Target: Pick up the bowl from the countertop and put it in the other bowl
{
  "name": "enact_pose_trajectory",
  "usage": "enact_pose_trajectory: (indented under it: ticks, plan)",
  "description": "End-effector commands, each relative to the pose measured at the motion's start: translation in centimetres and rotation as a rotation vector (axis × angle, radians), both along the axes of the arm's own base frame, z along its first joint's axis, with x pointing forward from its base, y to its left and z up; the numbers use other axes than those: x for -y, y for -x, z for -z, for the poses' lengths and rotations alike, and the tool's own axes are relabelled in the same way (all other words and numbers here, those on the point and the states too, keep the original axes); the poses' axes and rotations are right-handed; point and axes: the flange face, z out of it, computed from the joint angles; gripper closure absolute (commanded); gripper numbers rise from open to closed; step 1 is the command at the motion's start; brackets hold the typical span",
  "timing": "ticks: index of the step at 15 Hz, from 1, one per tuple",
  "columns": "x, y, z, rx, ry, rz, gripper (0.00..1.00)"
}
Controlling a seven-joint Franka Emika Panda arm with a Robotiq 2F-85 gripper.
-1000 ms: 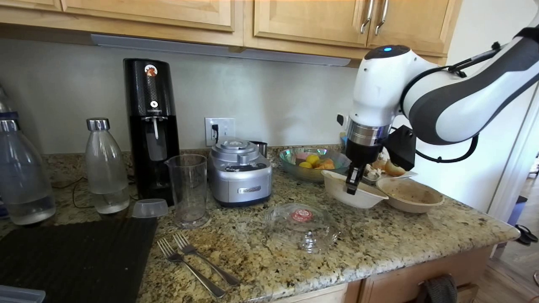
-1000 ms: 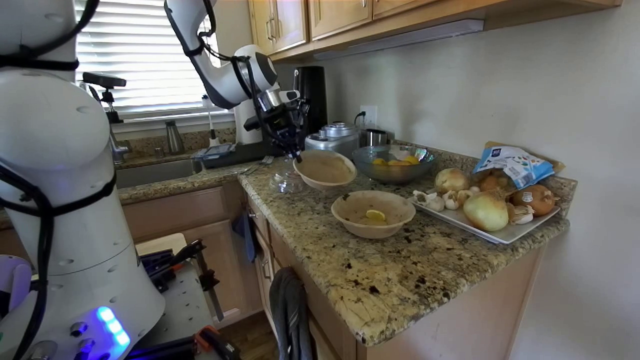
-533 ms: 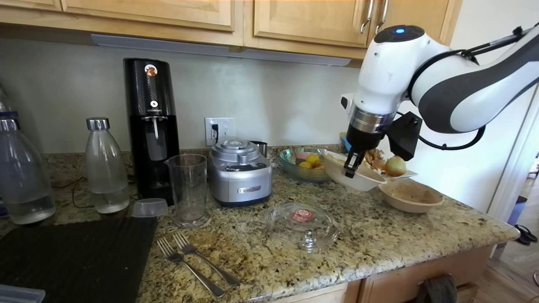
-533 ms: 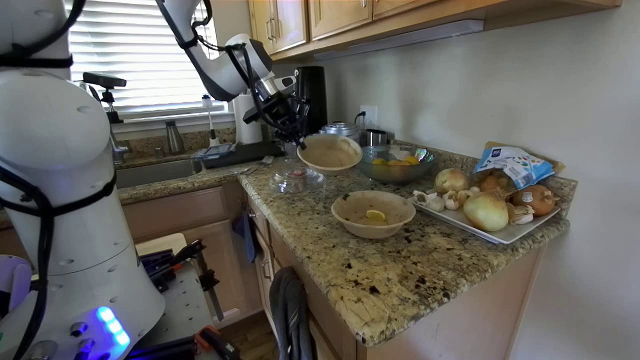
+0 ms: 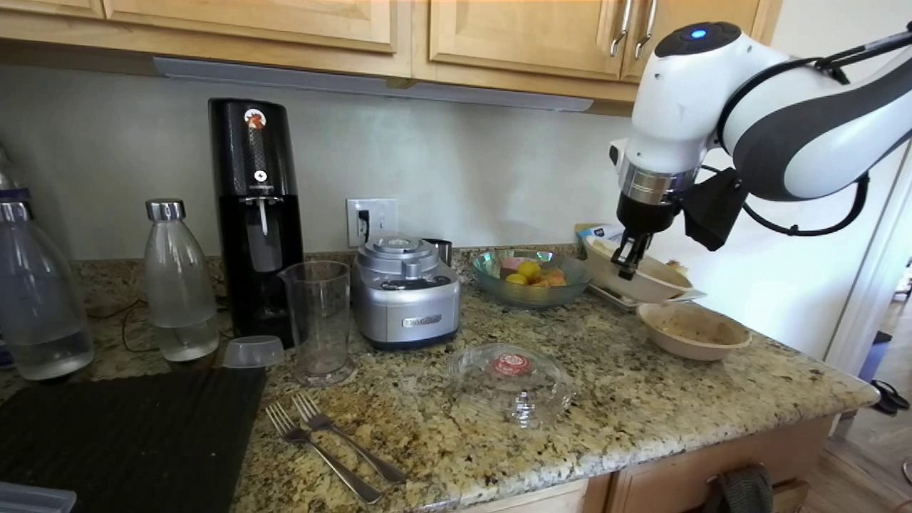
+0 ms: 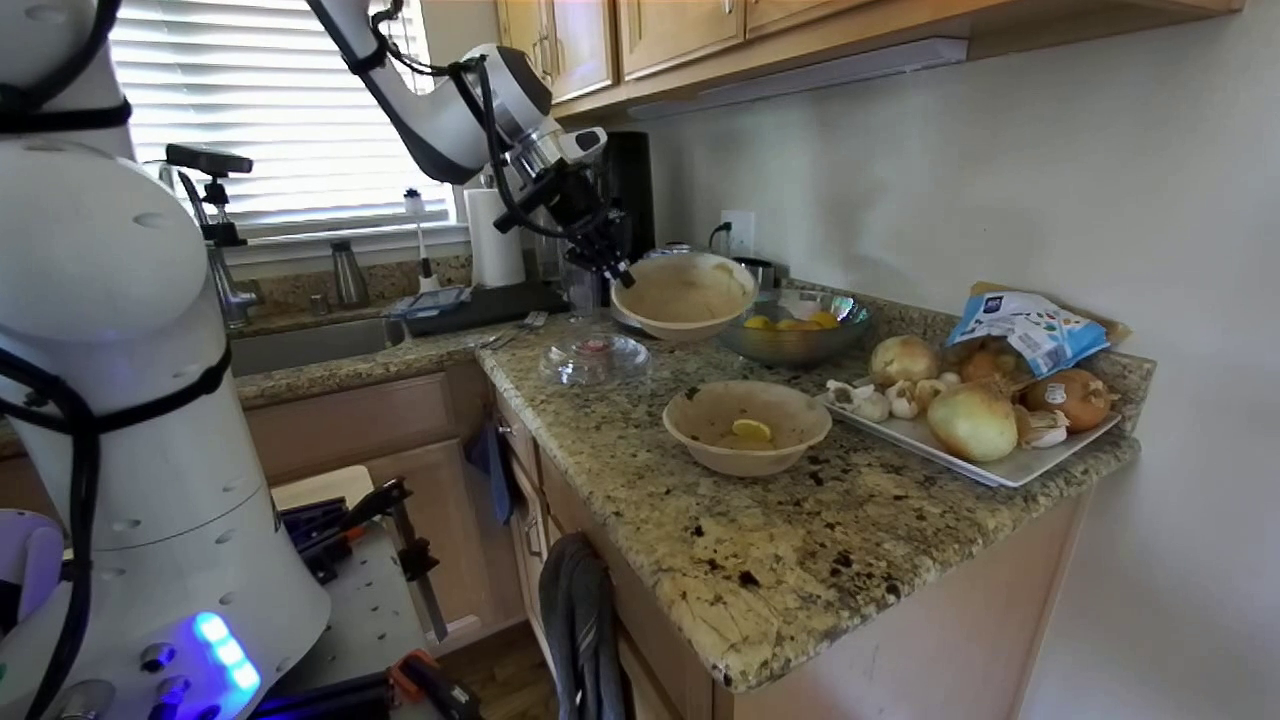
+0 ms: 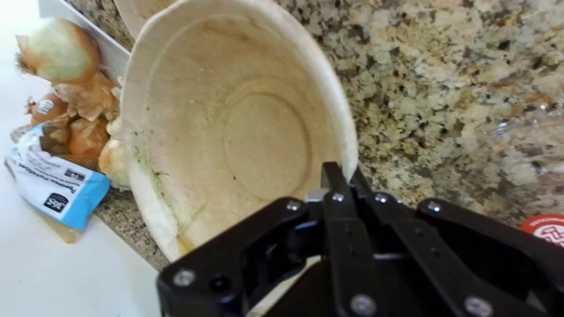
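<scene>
The bowl, wide and beige with a pale cream interior, hangs tilted above the countertop in both exterior views [image 5: 659,281] [image 6: 685,295]. My gripper [image 5: 627,267] is shut on its rim; the wrist view shows the rim pinched between the fingertips [image 7: 346,174] and the bowl's inside [image 7: 264,132] with green and brown smears. The other bowl, tan with a brownish interior, rests on the counter in both exterior views [image 5: 695,331] [image 6: 700,440] with a lemon slice in it. The held bowl is higher than it and not over its middle. Only its edge [image 7: 136,11] shows in the wrist view.
A glass bowl of fruit [image 6: 790,345] stands at the wall behind the held bowl. A white tray [image 6: 990,472] with onions, garlic and a blue-white bag lies beside the other bowl. A clear plastic lid [image 5: 509,385] and a food processor [image 5: 406,299] are also on the counter.
My gripper has risen with the bowl in it and has moved toward the tray and the other bowl. The other bowl has not moved.
</scene>
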Motion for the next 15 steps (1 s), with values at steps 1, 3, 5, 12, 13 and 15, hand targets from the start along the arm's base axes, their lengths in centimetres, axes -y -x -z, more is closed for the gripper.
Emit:
enact_pose_trajectory:
  ticks: [1,3,5,12,13,15]
  plan:
    - [4.1,1.5,-0.7,0.015,0.037,0.106,0.96]
    - [6.1,1.4,-0.1,0.005,0.052,0.158,0.96]
    - [8.1,1.4,0.9,-0.009,0.064,0.213,0.96]
    - [12.5,0.9,5.2,-0.068,0.047,0.334,0.96]
    - [12.8,0.8,5.7,-0.073,0.044,0.343,0.97]
    - [13.0,0.4,6.7,-0.087,0.035,0.357,0.97]
